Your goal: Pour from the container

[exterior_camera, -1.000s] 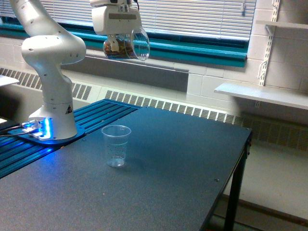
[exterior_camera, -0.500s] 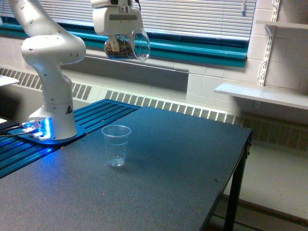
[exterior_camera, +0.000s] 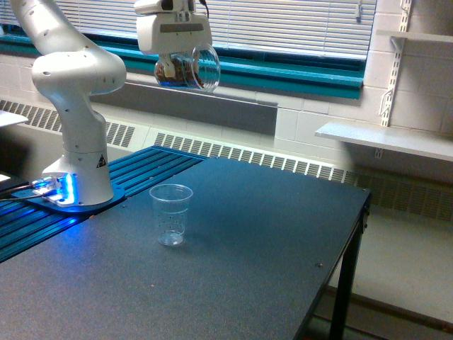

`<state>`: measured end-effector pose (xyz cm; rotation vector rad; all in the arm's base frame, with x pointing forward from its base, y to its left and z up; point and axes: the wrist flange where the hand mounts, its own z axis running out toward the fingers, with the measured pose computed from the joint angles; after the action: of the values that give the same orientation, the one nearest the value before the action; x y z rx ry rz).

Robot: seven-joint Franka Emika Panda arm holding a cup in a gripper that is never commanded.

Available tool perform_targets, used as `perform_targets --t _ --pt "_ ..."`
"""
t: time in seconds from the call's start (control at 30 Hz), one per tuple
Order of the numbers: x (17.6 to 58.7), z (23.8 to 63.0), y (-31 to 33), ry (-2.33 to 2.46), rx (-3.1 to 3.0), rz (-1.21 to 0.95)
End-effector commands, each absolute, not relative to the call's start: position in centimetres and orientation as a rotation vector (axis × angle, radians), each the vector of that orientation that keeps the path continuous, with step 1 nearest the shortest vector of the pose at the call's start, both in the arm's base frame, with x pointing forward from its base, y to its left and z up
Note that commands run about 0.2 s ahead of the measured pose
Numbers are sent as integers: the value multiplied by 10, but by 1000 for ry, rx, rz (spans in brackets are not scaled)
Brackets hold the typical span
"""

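High in the upper left of the frame, the gripper is clamped on the clear plastic jar, which lies tipped on its side.

At the jar's right end the round mouth faces the exterior view's right, and brown contents sit low in the body near the fingers. Directly below, well apart from the jar, a clear ribbed drinking cup stands upright on the dark tabletop, with nothing between the two. Left of the cup the white arm base rests on a blue-lit mount. Behind run a teal windowsill, closed blinds and a radiator grille; a white wall shelf sits at right.
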<state>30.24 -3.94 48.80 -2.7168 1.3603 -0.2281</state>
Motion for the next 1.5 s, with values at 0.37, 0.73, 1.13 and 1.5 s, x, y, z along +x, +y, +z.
perform_targets --t 0.37,0.73,1.13,1.5 --pt "292 487 -30 1483 -2650 -195" --pt "286 481 -43 1578 -2602 -184" --pt "277 477 -54 1628 -2557 -116" --pt "270 473 -57 1668 -2522 -61"
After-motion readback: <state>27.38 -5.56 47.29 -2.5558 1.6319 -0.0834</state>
